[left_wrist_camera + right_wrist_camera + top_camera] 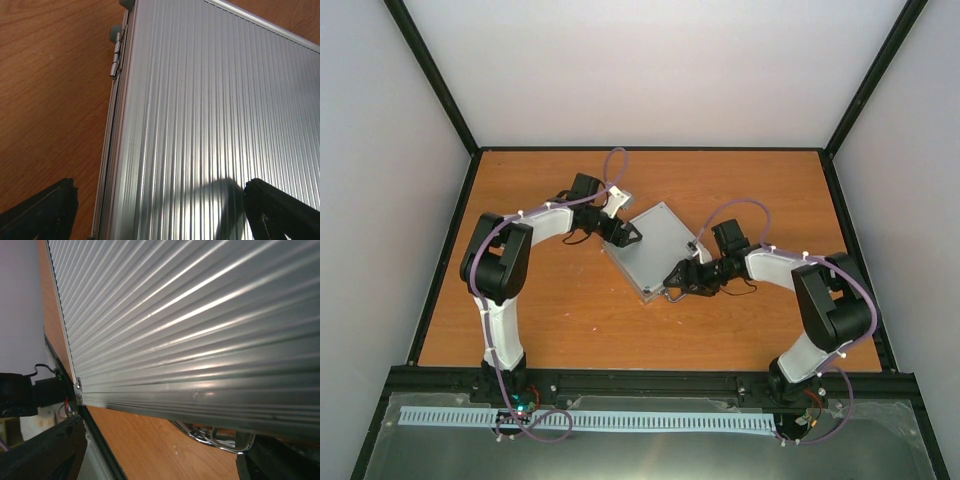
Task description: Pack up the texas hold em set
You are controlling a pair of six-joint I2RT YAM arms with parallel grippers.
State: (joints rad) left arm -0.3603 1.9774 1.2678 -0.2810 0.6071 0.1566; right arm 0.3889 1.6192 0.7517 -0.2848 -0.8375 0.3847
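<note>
Silver case [655, 250], lid down, between left claw [632, 236] and right claw [672, 281]

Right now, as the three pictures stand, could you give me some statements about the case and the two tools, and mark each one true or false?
1. The silver case lies closed on the table. True.
2. Loose chip stacks stand on the wood beside the case. False: no chips are in view in any picture.
3. The left tool is open, with one finger over the wood and the other over the ribbed lid. True.
4. The right tool is at the far edge of the case. False: it is at the near edge, by the chrome handle.
5. The case sits square to the table edges. False: it is turned at an angle.
</note>
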